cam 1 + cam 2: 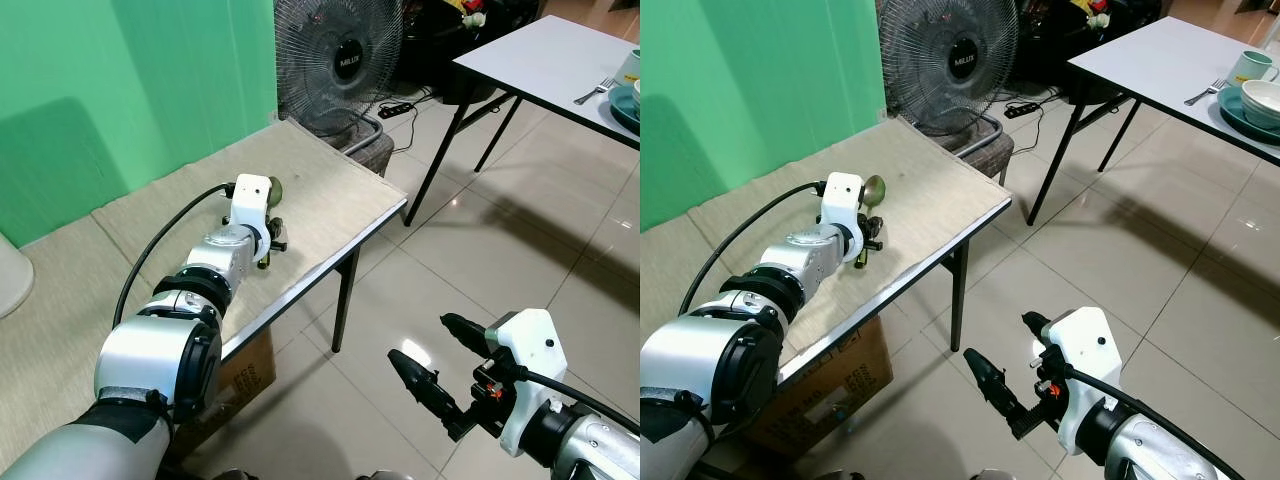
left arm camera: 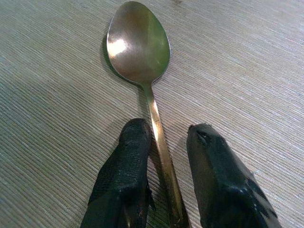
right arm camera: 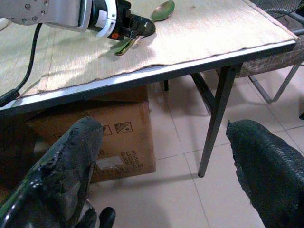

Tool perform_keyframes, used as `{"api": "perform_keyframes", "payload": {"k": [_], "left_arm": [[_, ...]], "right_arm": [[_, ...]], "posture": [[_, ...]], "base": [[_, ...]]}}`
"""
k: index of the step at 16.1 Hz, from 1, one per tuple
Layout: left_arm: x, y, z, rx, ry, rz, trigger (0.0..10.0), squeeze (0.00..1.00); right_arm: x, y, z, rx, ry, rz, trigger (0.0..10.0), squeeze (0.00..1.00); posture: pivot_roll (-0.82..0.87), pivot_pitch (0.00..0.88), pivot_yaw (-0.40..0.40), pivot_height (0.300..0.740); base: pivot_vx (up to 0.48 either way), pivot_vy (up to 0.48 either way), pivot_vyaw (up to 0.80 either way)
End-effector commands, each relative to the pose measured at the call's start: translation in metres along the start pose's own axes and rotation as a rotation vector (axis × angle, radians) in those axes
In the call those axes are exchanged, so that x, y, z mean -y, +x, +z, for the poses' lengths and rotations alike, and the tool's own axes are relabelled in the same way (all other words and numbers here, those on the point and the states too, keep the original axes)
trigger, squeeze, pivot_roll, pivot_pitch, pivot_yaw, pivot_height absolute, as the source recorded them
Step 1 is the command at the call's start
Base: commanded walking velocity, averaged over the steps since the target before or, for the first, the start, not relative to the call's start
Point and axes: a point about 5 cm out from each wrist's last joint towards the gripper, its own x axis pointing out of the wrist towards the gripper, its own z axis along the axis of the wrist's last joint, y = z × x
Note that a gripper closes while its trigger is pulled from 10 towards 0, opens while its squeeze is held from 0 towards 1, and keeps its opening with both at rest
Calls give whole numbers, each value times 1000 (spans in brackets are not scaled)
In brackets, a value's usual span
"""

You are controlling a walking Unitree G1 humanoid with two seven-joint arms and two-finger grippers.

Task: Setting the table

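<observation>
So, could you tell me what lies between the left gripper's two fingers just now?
The spoon's handle runs between the left gripper's open fingers, lying flat on the woven mat, as the left wrist view shows.

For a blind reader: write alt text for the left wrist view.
The left gripper's two black fingers straddle the handle of a golden metal spoon, open, not yet closed. The spoon lies bowl-up on a beige woven table mat.

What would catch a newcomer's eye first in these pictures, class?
First, the left pincer reaching over the mat-covered table, its open fingers either side of a spoon handle. Next, the right pincer, open, hanging over the tiled floor. Behind stands a fan; far right, a white table with dishes.
</observation>
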Motion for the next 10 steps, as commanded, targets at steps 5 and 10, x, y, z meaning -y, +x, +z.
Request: {"api": "perform_keyframes", "payload": {"k": [5, 10], "left_arm": [[5, 1, -10, -64, 16, -10, 0, 0], [4, 1, -6, -48, -5, -9, 0, 0]], "right_arm": [[4, 0, 3, 7, -19, -17, 10000, 0], [6, 4, 4, 26, -20, -40, 10000, 0]], "posture": [[-393, 62, -1, 740], [-387, 35, 20, 740]], "base": [[0, 0, 0], [0, 0, 0]]}}
